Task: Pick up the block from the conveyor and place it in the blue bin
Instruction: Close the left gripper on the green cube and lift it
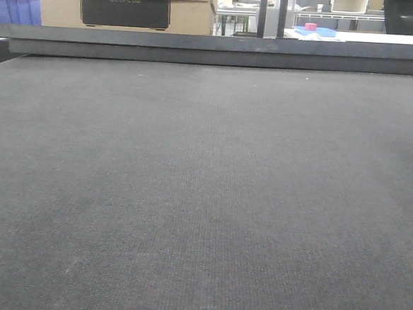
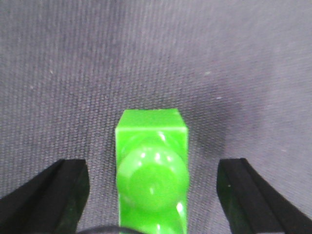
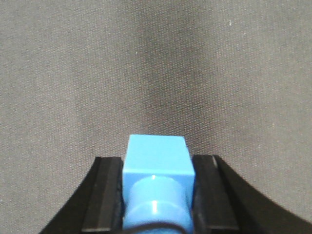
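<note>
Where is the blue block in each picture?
Front view: not in it; just the conveyor.
Left wrist view: not in it; a green block stands between the jaws of the open left end effector instead.
Right wrist view: bottom middle, the blue block gripped by the right end effector.
Shared landmark: the dark grey woven conveyor belt, seen in all three.

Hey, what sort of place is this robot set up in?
Probably a workshop or warehouse-like lab: a wide dark conveyor fills the front view, with stacked cardboard boxes and a white worktable behind it.
</note>
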